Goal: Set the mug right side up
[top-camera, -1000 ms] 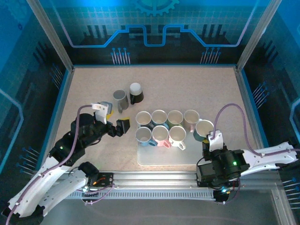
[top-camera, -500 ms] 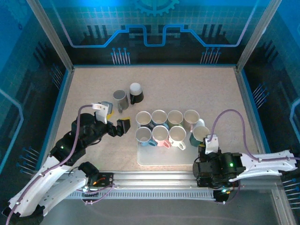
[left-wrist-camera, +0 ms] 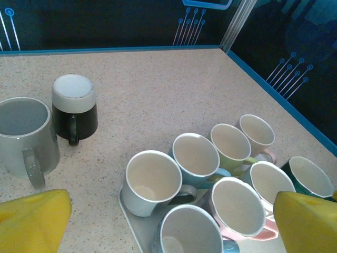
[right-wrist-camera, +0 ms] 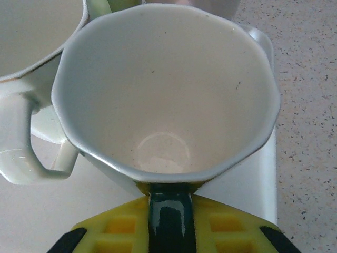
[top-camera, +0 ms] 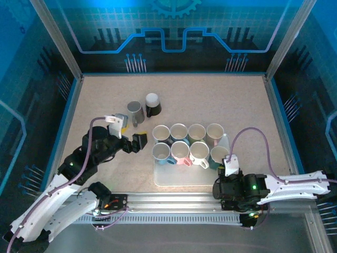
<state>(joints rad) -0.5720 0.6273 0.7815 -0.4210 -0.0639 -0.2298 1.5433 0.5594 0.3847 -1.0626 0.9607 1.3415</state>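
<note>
Now the right hand (right-wrist-camera: 168,219) is clamped on the handle of the green mug (right-wrist-camera: 166,95). The mug stands mouth-up on the tray (right-wrist-camera: 263,174) at the right end of the near row, its handle pointing straight back at the hand. The left hand (top-camera: 138,143), fingers wide apart, hovers over the surface (top-camera: 210,100) just left of the tray. An upside-down black mug (top-camera: 152,104) stands beyond it, nearer this arm.

— What's my top view?
— Whole table (top-camera: 210,95), seen from above its near edge.
— My wrists?
— Left looks ahead past its claw (left-wrist-camera: 171,211) at the tray (left-wrist-camera: 136,225); right, close over a mug (right-wrist-camera: 168,105) there.
</note>
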